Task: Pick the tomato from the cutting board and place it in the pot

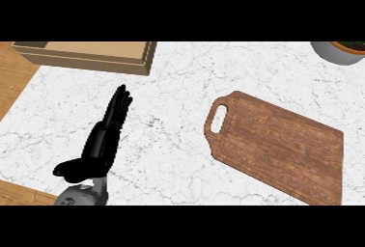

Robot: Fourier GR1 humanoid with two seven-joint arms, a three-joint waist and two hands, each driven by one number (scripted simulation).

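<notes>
At the far left of the frame, strips of wooden floor (14,77) show beside the white marble counter (171,144), with another patch of the same wood at the lower left corner. In the upper left, a shallow wooden box (107,60) sits on the counter, its open top cut off by the upper edge of the scene.

Below it, in the left part of the frame, the robot's left hand (100,144) rises from the lower edge on a grey forearm (82,197). Its black fingers (118,108) are straight and held close together, pointing toward the top of the frame, and the thumb juts out to the left near the wrist. The hand holds nothing and touches no object; it stands well apart from the box above it and from the board to its right.

To the right of centre lies a dark brown wooden cutting board (281,149), turned at an angle, with a slotted handle (217,118) at its upper left end. No tomato can be seen on the board or anywhere else on the counter.

At the upper right corner, part of a grey round pot (335,53) shows, cut off by the frame's edge, with something dark and reddish inside that cannot be identified. The right hand does not show.
</notes>
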